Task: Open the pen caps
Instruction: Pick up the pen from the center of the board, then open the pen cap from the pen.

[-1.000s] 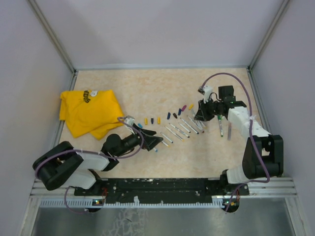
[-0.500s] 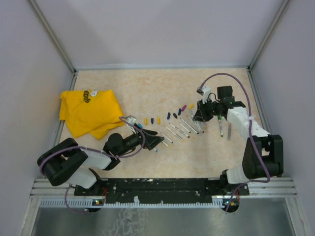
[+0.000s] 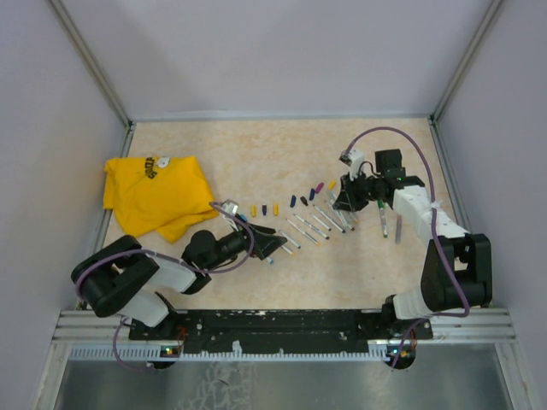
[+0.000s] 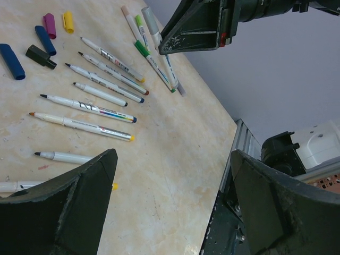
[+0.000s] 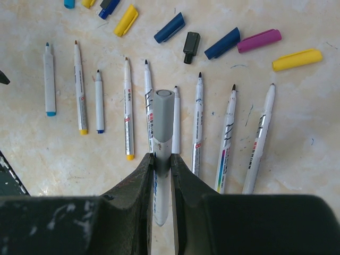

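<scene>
Right wrist view shows your right gripper [image 5: 162,159] clenched on a grey-capped pen [image 5: 163,114] above uncapped pens [image 5: 129,111]; loose pen caps [image 5: 170,27] lie beyond on the worktop [image 5: 308,170]. Your left gripper [image 4: 172,162] gapes empty.

L arm's rear link [image 3: 115,284] swung rt and a bit farther from the near edge, toward the yellow cloth [image 3: 154,198], w/ the forearm following. L gripper [image 3: 273,245] crept slightly rt along the table. R gripper [image 3: 344,195], pinching the grey-capped pen [image 5: 162,114], drifted a touch left and away from its base, approx. one small nudge per step.
</scene>
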